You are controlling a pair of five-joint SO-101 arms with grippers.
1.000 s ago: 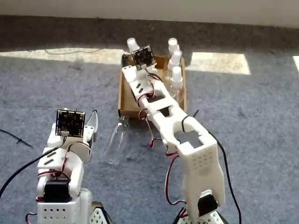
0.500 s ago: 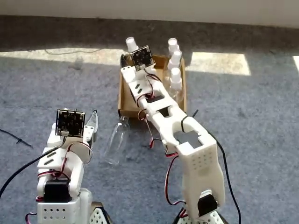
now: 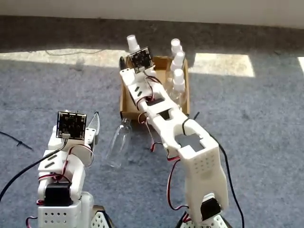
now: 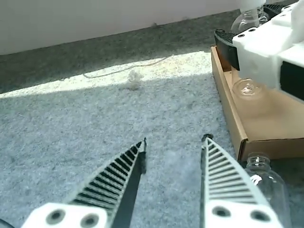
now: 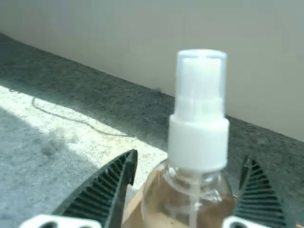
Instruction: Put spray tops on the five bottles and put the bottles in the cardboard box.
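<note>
The right gripper (image 5: 190,156) is spread wide around the bottle (image 5: 190,204), one jaw on each side of the clear body, and is judged to have let go of it. The bottle stands upright between the jaws, its long axis vertical, with a white spray top (image 5: 199,95) fitted. In the high view it is placed at the far left corner of the box (image 3: 123,97), with the right arm stretched out over the box's near wall. Whether its base rests on the box floor cannot be made out.

Along the box's right side three bottles (image 3: 178,59) are lined up, upright and capped. Four of the five are thus judged to be at or in the box. What is needed here is to draw the open gripper away, with the bottle kept vertical and clear of the left wall.

Outside the box, the loose bottle (image 3: 118,142) lies on its side on the carpet (image 3: 57,80). No top is fitted to it. Its long axis runs from near the left arm toward the box's near left corner, with the open neck just beside that corner.

The left gripper (image 4: 175,139) is open and holds nothing. It is poised low over the carpet just beside the loose bottle. The left arm is clearly the nearer one to it, and a grasp would have to be made across the body, not along it.
</note>
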